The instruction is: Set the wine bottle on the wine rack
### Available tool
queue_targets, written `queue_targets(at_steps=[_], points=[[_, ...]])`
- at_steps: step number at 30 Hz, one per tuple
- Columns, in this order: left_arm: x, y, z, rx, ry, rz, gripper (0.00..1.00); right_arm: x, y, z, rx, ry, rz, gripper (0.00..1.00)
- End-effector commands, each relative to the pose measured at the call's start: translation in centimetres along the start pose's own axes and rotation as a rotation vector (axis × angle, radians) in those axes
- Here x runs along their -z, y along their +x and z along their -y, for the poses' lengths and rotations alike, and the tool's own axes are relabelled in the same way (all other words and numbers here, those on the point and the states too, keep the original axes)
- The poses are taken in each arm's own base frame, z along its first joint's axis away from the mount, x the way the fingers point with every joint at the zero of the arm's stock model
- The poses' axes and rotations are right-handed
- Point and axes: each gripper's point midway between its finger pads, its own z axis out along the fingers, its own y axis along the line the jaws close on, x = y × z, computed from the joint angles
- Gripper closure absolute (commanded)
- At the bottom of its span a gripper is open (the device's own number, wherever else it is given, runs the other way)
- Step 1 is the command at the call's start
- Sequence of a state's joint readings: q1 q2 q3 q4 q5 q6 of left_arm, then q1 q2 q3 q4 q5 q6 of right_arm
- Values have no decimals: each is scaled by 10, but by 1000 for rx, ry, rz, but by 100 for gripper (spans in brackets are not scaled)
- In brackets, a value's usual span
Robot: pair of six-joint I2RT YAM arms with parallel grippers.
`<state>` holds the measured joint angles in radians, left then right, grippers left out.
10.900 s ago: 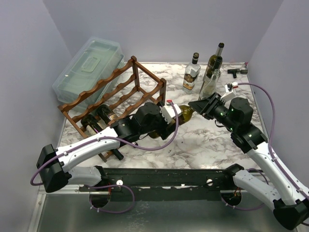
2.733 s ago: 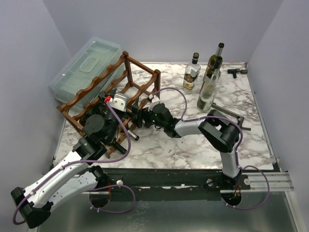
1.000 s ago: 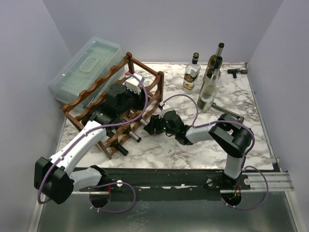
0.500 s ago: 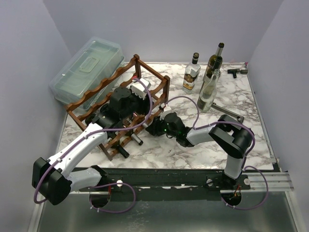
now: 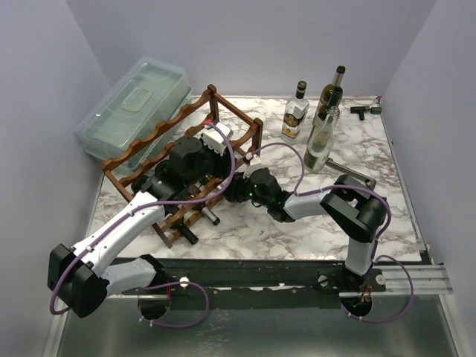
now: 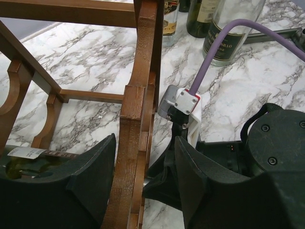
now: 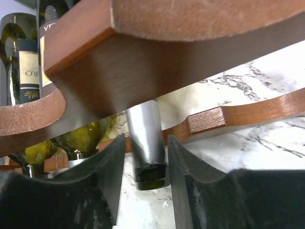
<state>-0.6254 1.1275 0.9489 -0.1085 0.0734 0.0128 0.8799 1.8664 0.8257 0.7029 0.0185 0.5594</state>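
Right wrist: right gripper partly open around wine bottle neck, body behind wine rack; left gripper open astride it.

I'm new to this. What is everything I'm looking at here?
wine rack: one, reddish-brown, left of centre
plastic box: one, clear, behind the rack
standing bottles: four, clear and dark, back right
racked bottles: at least two, green, low in rack
wine bottle: one, green, silver-capped neck, at the rack's near end
black tool: one, small, back right corner
metal bar: one, grey, right side
table: one, white-grey marble, under everything
left gripper: one, black, open astride a rack post
right gripper: one, black, partly open around the wine bottle's neck
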Motion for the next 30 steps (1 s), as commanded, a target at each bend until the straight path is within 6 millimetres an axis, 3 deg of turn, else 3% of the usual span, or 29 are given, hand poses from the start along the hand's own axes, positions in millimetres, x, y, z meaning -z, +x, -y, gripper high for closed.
queue_targets(at_steps=[1, 5, 11, 16, 20, 23, 30], points=[[12, -8, 4, -28, -1, 33, 46, 7, -6, 8, -14, 28, 47, 51], [14, -11, 4, -32, -7, 44, 33, 22, -1, 8, -17, 22, 31, 41], [19, -16, 4, -36, -11, 63, 19, 46, -2, 9, -8, 35, 15, 40], [27, -24, -1, -42, -40, 95, 11, 82, -7, 29, 12, 135, 49, 40], [35, -35, -1, -35, -44, 136, 5, 113, -29, 47, 65, 258, 115, 40], [42, -42, -6, -21, -75, 176, 1, 138, -56, 55, 126, 342, 187, 39], [56, -54, -11, -24, -111, 236, 1, 188, -129, 53, 228, 471, 373, 32]])
